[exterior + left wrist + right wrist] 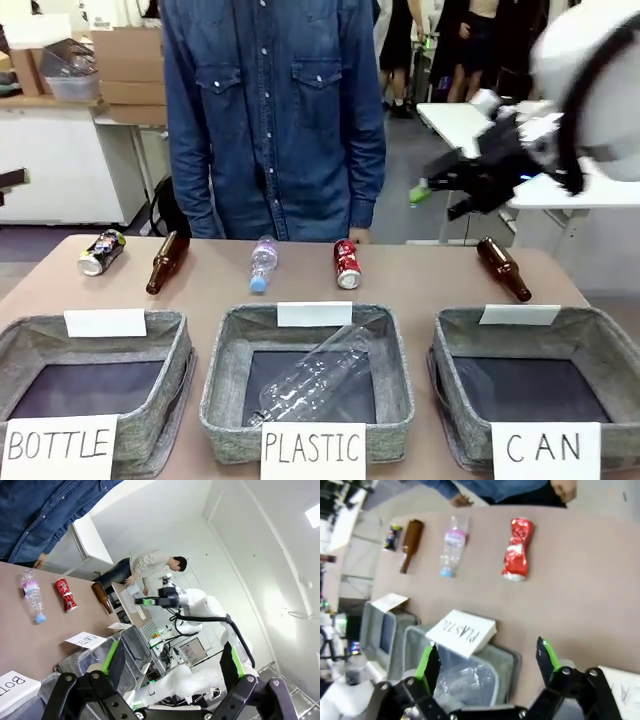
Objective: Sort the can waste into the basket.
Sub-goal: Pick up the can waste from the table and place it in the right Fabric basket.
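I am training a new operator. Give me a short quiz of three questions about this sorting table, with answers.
1. True or false: the dented red metal can already lies in the grey woven basket signed "CAN".
2. What lies in the grey woven basket signed "PLASTIC"? A) a paper cup B) a clear plastic bottle C) nothing
3. How many metal cans lie on the brown table?
Key: 1 false; 2 B; 3 two, the red one and the dark patterned can.

Bare tabletop [420, 280] flanks red can [347, 264]; brown bottle [503, 269] lies behind basket [447, 365].
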Controlling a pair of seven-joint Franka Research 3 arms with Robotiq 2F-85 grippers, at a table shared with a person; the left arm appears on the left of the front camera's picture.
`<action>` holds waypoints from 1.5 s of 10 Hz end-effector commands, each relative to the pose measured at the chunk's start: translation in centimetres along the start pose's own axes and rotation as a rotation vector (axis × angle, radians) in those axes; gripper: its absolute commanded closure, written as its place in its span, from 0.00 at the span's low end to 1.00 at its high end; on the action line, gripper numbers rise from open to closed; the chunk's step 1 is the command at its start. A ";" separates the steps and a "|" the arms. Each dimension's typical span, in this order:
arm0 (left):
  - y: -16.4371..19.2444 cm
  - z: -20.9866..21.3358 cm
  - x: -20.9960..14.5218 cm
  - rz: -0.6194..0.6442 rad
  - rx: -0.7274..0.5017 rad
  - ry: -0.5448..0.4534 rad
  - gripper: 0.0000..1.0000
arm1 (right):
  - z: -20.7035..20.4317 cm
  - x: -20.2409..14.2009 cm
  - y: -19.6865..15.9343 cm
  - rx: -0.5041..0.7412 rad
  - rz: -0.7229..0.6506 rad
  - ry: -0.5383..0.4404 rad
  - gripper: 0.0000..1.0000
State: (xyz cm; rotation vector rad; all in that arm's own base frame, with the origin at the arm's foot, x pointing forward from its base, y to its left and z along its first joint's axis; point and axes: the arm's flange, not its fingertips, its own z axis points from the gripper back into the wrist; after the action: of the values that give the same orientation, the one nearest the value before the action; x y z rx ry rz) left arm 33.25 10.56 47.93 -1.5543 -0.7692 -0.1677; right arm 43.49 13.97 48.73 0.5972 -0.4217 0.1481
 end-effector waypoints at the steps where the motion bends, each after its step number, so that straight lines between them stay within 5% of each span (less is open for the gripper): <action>1: -0.3 -0.1 0.0 -0.020 -0.021 -0.014 0.00 | -4.6 4.4 0.0 -0.037 -0.045 0.035 0.00; 2: -0.3 -0.1 0.0 -0.020 -0.021 -0.014 0.00 | -6.3 5.1 -0.3 -0.084 -0.136 0.099 0.00; 3: -0.3 -0.1 0.0 -0.020 -0.021 -0.014 0.00 | -3.4 1.6 0.2 -0.015 -0.004 0.019 0.00; 5: -0.3 -0.1 0.0 -0.020 -0.021 -0.014 0.00 | -3.4 1.6 0.2 -0.015 -0.004 0.019 0.00; 9: -0.3 -0.1 0.0 -0.020 -0.021 -0.014 0.00 | -15.5 7.6 2.0 -0.286 -0.032 0.120 0.00; 13: -0.3 -0.1 0.0 -0.020 -0.021 -0.014 0.00 | -23.3 8.2 1.7 -0.420 -0.036 0.231 0.00; 15: -0.3 -0.1 0.0 -0.020 -0.021 -0.014 0.00 | -25.7 7.6 1.7 -0.375 -0.013 0.296 0.00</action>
State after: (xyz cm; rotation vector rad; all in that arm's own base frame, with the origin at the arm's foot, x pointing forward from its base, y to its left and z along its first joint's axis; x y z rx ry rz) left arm 33.23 10.58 47.98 -1.5536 -0.7702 -0.1690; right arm 57.74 28.94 33.46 0.2137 -0.1721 0.1352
